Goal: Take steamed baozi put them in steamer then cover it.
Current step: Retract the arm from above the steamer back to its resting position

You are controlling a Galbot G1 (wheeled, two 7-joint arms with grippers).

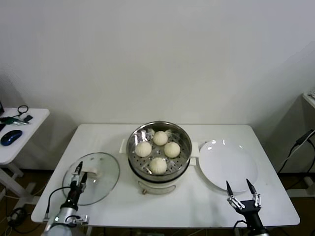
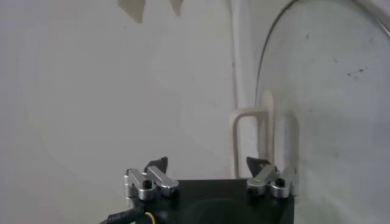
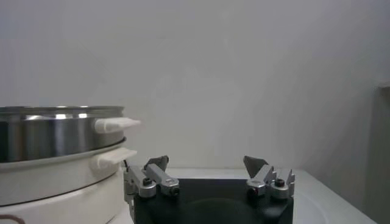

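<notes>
Several cream-white baozi (image 1: 158,165) lie in the shiny steel steamer (image 1: 138,162) at the table's middle, on its white pot base (image 1: 156,186). The clear glass cover (image 1: 106,178) lies flat on the table to the steamer's left, cream handle (image 1: 93,173) up. My left gripper (image 1: 81,172) is open and empty over the cover's near-left part, beside the handle. In the left wrist view the handle (image 2: 251,141) stands just beyond the open left gripper (image 2: 207,164). My right gripper (image 1: 241,188) is open and empty at the front right; its own view (image 3: 207,163) shows the steamer (image 3: 55,131) off to one side.
A flat white plate (image 1: 227,164) lies right of the steamer, just beyond my right gripper. A small side table (image 1: 29,132) at the far left holds a blue mouse (image 1: 11,136) and cables. The table's front edge runs close under both grippers.
</notes>
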